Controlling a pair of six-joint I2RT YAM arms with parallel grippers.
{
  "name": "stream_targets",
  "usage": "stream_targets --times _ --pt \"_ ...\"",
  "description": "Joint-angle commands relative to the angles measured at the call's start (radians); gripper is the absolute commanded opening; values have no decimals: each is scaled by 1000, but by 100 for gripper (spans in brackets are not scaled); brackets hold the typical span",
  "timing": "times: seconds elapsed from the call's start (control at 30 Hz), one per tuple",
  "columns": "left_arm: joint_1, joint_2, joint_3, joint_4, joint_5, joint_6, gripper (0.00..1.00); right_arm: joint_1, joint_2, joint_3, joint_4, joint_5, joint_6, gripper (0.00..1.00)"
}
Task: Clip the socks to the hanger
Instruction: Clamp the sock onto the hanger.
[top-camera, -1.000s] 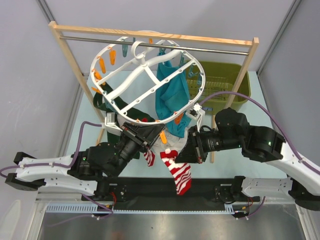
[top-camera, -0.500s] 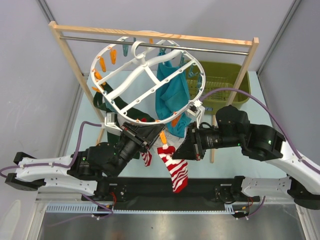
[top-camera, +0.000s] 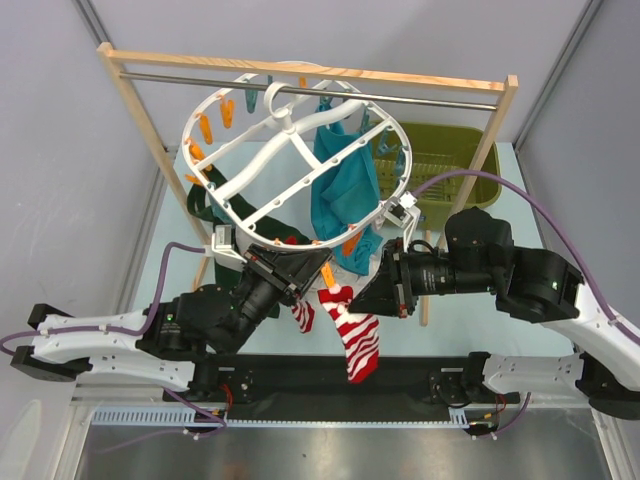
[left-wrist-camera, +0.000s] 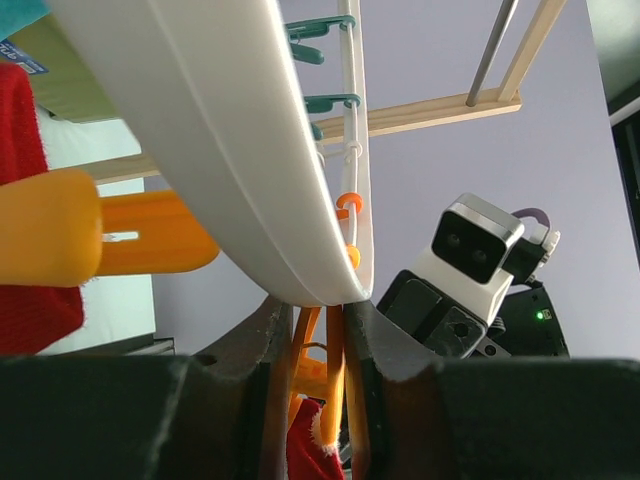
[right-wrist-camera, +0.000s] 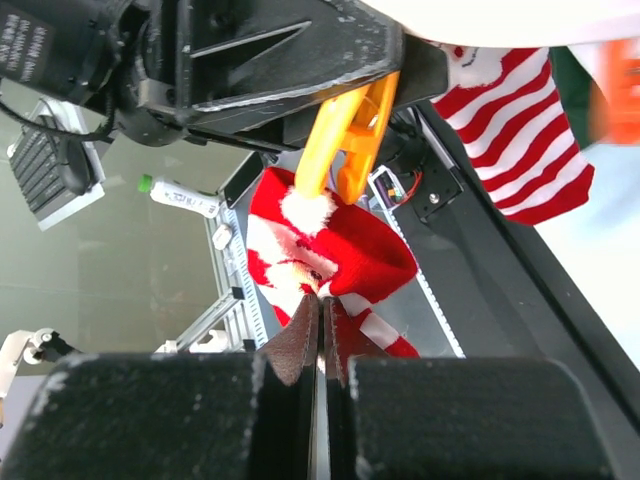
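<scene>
The round white hanger (top-camera: 290, 150) hangs tilted from the rod. My left gripper (top-camera: 322, 272) sits under its near rim (left-wrist-camera: 240, 150), shut on the handles of an orange clip (left-wrist-camera: 335, 370). The right wrist view shows that clip (right-wrist-camera: 345, 135) pointing down, its tips at the white-trimmed cuff of a striped sock (right-wrist-camera: 330, 260). My right gripper (right-wrist-camera: 322, 310) is shut on the sock near that cuff from the right, and the sock (top-camera: 358, 345) dangles beneath it. A second striped sock (top-camera: 303, 315) hangs from the rim just to the left, and shows again in the right wrist view (right-wrist-camera: 520, 120).
A teal cloth (top-camera: 345, 180) and a dark green garment (top-camera: 205, 205) hang from the hanger. The wooden rack (top-camera: 130, 100) with its metal rod (top-camera: 400, 95) stands behind. An olive basket (top-camera: 440, 175) sits at the back right. More orange (top-camera: 205, 130) and teal clips (left-wrist-camera: 320, 102) line the rim.
My right gripper has lifted the sock's cuff slightly, up to the orange clip's tips, and its arm shifted a little right. The left gripper stays shut on the clip.
</scene>
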Motion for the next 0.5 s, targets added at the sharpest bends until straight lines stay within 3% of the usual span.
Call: stream_targets --times 0.0,0.47 --pt "-7 19 14 -67 36 7 0 6 6 31 13 36 -13 0" --pt "-7 20 25 -75 40 10 0 3 21 56 5 74 -26 0"
